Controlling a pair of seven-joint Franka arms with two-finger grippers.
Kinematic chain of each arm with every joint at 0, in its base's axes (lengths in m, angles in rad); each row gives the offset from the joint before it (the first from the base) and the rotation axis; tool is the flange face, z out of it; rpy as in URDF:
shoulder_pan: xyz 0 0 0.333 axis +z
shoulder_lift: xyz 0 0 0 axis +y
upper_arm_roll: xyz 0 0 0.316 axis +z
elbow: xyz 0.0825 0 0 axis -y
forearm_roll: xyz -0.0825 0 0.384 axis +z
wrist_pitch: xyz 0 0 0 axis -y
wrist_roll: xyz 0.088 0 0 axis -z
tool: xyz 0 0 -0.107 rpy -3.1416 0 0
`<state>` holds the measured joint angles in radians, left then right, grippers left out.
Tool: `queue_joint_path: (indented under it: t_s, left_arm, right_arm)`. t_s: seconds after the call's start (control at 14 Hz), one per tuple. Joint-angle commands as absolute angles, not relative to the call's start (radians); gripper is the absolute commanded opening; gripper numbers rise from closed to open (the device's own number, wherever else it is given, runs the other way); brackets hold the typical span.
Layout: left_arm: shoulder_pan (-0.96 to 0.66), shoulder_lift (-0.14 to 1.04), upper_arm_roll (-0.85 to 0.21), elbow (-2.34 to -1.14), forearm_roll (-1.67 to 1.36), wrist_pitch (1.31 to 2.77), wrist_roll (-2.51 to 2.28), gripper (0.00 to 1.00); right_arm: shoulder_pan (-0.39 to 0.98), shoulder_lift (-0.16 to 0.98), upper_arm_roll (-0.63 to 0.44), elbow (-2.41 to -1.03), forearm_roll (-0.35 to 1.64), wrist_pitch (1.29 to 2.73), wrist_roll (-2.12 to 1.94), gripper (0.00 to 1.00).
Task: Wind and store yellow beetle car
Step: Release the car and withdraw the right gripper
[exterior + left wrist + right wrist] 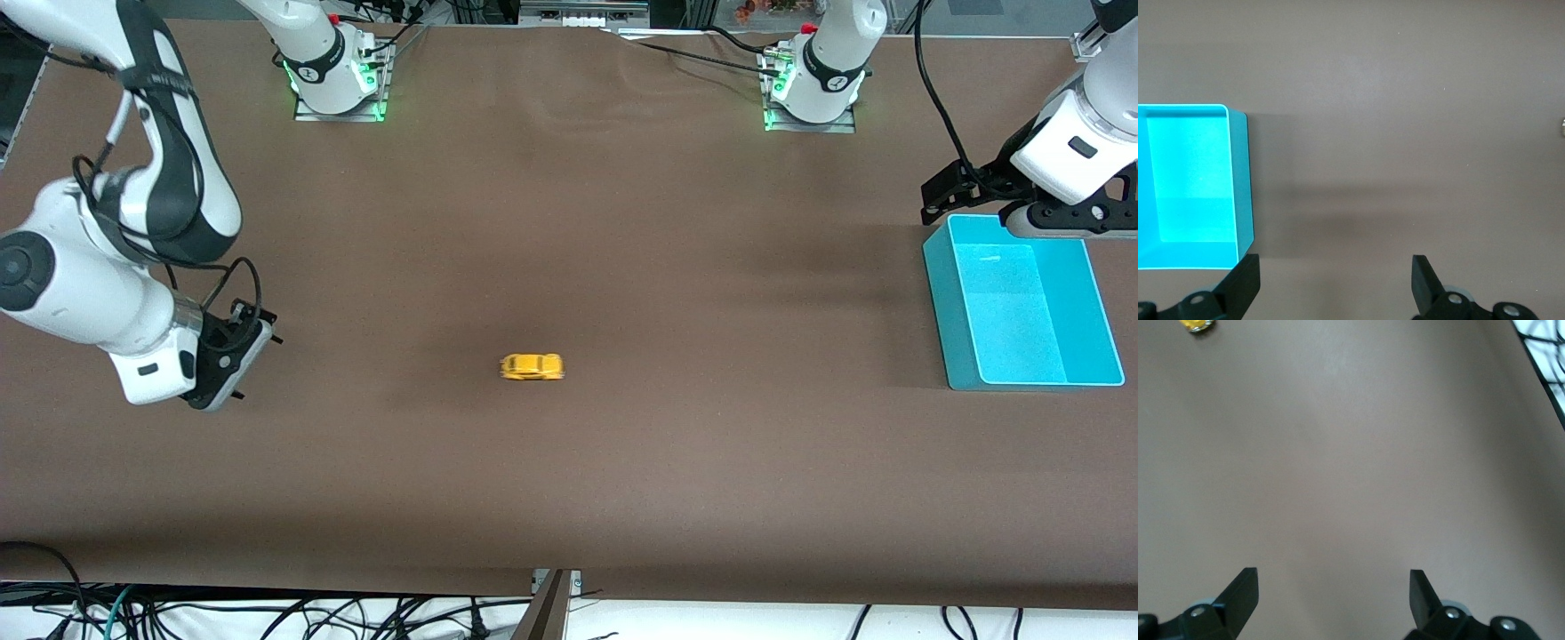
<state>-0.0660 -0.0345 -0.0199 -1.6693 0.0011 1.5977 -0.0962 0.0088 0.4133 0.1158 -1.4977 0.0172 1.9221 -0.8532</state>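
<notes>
The yellow beetle car [532, 366] stands alone on the brown table about midway between the two arms, side-on to the front camera. A corner of the car [1197, 325] shows in the right wrist view. My right gripper [253, 366] hangs open over bare table toward the right arm's end, well apart from the car. Its fingers [1238, 593] have nothing between them. My left gripper [1335, 283] is open and empty too, hovering by the turquoise bin's [938, 302] edge that lies farthest from the front camera.
The turquoise bin [1243, 187] has nothing in it and sits at the left arm's end of the table. Cables trail past the table's front edge [267, 588]. Both arm bases [338, 80] stand along the edge farthest from the front camera.
</notes>
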Motion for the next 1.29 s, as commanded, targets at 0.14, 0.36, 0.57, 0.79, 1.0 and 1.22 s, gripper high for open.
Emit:
queue_joint_path:
  t_s: [0.14, 0.36, 0.57, 0.79, 1.0, 1.22]
  left_arm:
    - [-0.061, -0.02, -0.026, -1.637, 0.009, 1.578, -0.103, 1.0]
    - [-0.061, -0.017, -0.026, -1.637, 0.009, 1.578, -0.101, 1.0]
    - [-0.063, -0.014, -0.029, -1.638, 0.009, 1.578, -0.101, 1.0]
    - [-0.077, 0.008, -0.035, -1.638, 0.009, 1.572, -0.087, 1.0]
    - [-0.077, 0.002, -0.048, -1.62, 0.023, 1.472, -0.078, 1.0]
    - [-0.075, 0.03, -0.049, -1.612, 0.009, 1.462, -0.072, 1.0]
  right_arm:
    - [0.04, 0.381, 0.121, -1.361, 0.028, 1.724, -0.392, 1.0]
    - [0.063, 0.354, 0.12, -1.361, 0.023, 1.657, -0.128, 1.0]
    - [0.066, 0.334, 0.12, -1.361, 0.021, 1.644, 0.055, 1.0]
    - [0.066, 0.313, 0.117, -1.361, 0.014, 1.637, 0.067, 1.0]
    - [0.066, 0.313, 0.117, -1.341, 0.011, 1.522, 0.058, 1.0]
    - [0.061, 0.31, 0.104, -1.283, 0.008, 1.467, 0.057, 1.0]
